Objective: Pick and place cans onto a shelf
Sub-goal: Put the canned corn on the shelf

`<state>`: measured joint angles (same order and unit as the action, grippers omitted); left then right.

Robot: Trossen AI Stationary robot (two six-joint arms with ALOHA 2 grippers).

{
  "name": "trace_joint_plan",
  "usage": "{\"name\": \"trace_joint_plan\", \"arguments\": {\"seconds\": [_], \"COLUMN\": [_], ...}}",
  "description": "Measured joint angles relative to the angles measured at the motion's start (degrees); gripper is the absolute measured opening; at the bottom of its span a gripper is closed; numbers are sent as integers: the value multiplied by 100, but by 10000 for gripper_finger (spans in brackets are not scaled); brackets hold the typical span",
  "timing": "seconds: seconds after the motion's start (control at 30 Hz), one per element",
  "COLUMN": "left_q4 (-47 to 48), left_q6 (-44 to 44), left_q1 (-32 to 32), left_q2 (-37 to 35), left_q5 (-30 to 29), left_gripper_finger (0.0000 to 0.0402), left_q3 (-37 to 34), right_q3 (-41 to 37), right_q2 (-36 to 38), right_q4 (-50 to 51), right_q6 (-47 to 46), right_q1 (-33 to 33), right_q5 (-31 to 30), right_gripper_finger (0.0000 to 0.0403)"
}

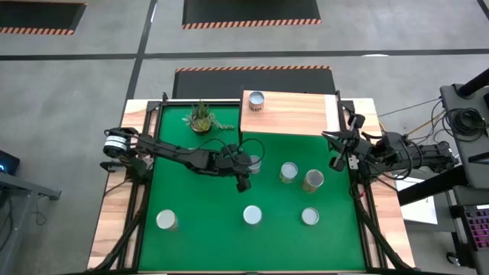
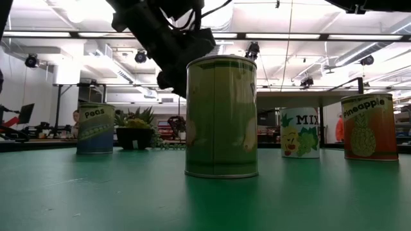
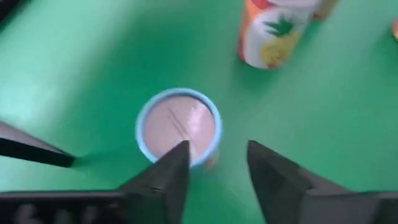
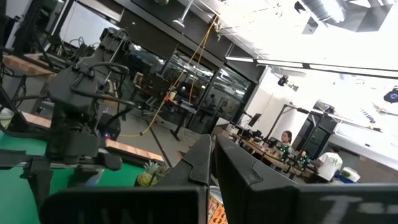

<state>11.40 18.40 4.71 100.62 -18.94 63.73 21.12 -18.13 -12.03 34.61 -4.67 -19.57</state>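
Note:
My left gripper (image 1: 245, 176) (image 3: 217, 165) is open over the green mat at the table's middle. It stands just above and beside a blue-sided can with a silver top (image 3: 179, 124) (image 1: 254, 163); one fingertip (image 3: 177, 158) overlaps the can's rim in the left wrist view, and I cannot tell if it touches. One can (image 1: 256, 100) stands on the light-wood shelf (image 1: 294, 114) at the far side. My right gripper (image 1: 337, 150) (image 4: 214, 155) is shut and empty at the table's right edge, beside the shelf.
Other cans stand upright on the mat: two right of centre (image 1: 288, 172) (image 1: 312, 180), three near the front (image 1: 166, 221) (image 1: 252, 215) (image 1: 309, 216). A pineapple-labelled can (image 3: 273, 31) lies beyond the left gripper. A small potted plant (image 1: 202, 118) stands left of the shelf.

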Motion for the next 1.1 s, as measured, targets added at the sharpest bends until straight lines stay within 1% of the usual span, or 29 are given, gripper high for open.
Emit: {"name": "trace_joint_plan", "arguments": {"seconds": [0.13, 0.23, 0.37, 0.47, 0.57, 0.73, 0.83, 0.93, 1.1], "left_q4": [37, -25, -129, -198, -285, -470, -578, -605, -638], "left_q6": [280, 181, 25, 17, 71, 162, 164, 165, 165], "left_q1": [0, 0, 0, -27, -51, -84, -85, -79, -81], "left_q2": [184, 313, 461, 544, 640, 770, 809, 858, 885], "left_q5": [-435, -516, -522, -566, -610, -907, -909, -909, -911], "left_gripper_finger": [238, 293, 347, 372, 384, 386, 385, 373, 337], "left_q3": [-18, -21, -25, -25, -29, -29, -29, -29, -31], "right_q3": [0, 0, 0, -1, 0, 0, -1, 0, -1], "right_q2": [0, 0, 0, 0, 0, 0, -1, -2, -2], "right_q4": [-1, 4, 8, 12, 13, 18, 20, 20, 22], "right_q6": [0, 1, 9, 9, 9, 9, 10, 27, 37], "right_q1": [0, 0, 0, 0, 0, 0, 0, 0, 0], "right_q5": [0, 0, 0, 0, 0, 0, -2, -2, -2], "right_gripper_finger": [13, 13, 13, 13, 13, 13, 13, 13, 13]}}
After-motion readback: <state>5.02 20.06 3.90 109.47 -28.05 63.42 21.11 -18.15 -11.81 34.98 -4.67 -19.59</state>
